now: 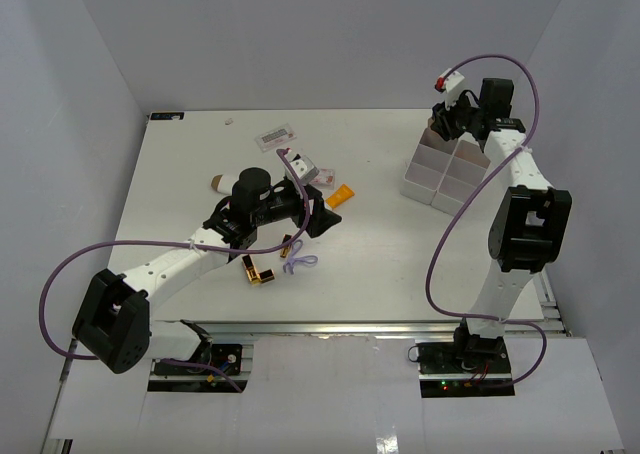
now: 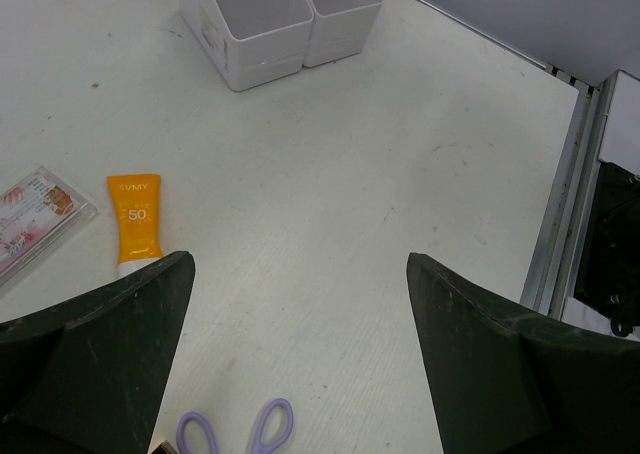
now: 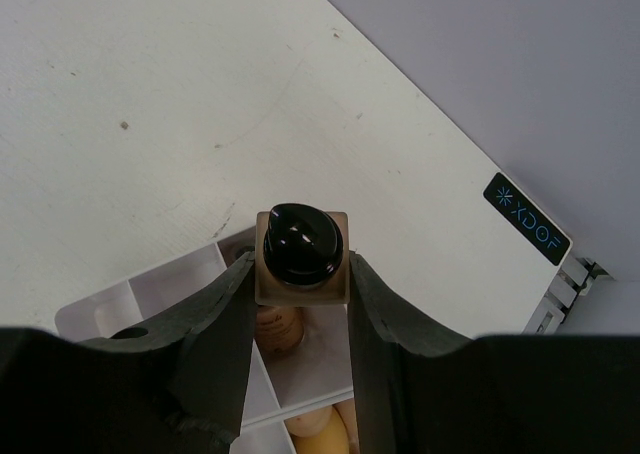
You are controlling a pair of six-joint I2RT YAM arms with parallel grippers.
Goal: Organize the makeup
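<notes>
My right gripper [image 3: 300, 271] is shut on a tan foundation bottle [image 3: 300, 246] with a black cap, held upright over a back compartment of the white tray [image 1: 440, 179]. In the compartments below it lie another tan bottle [image 3: 276, 324] and a beige sponge [image 3: 322, 436]. My left gripper [image 2: 300, 274] stands open and high over bare table. An orange-and-white tube [image 2: 137, 224] lies just past its left finger, and a flat clear packet [image 2: 35, 214] lies further left. Gold-and-black lipstick tubes [image 1: 258, 272] lie under the left arm.
Purple scissors [image 2: 240, 432] lie just below the left jaws. Another flat packet [image 1: 273, 134] lies near the back of the table, and a small tan item [image 1: 215, 184] lies left of the left wrist. The table's right edge rail [image 2: 560, 244] runs close to the tray.
</notes>
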